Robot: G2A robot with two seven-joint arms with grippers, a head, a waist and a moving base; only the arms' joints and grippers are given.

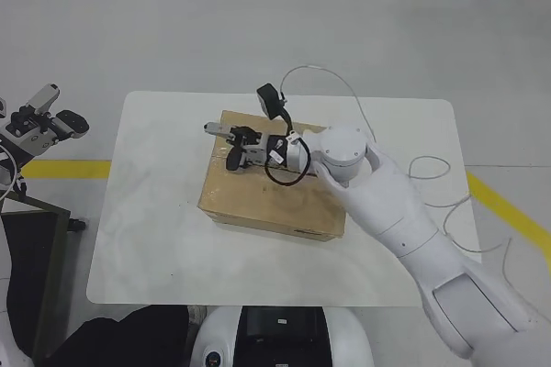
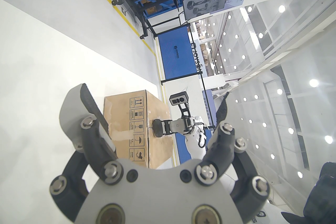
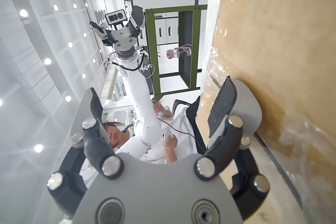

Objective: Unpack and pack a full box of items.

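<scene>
A closed cardboard box (image 1: 266, 197), taped along its top seam, sits in the middle of the white table (image 1: 165, 248). My right gripper (image 1: 231, 145) lies over the box's far left top edge and is open. In the right wrist view one fingertip (image 3: 223, 104) rests against the box top (image 3: 275, 25), while the other stands free in the air. My left gripper (image 1: 60, 110) is held off the table's far left corner, open and empty. From the left wrist view the left gripper (image 2: 155, 107) faces the box's printed side (image 2: 136, 128), with the right gripper (image 2: 158, 128) on its top.
A green metal rack (image 3: 170, 51) holding a pink bottle (image 3: 179, 52) stands beyond the table's left side. A dark cart (image 1: 37, 248) is by the left edge. A white cable (image 1: 349, 87) loops over the table's far side. Bare table surrounds the box.
</scene>
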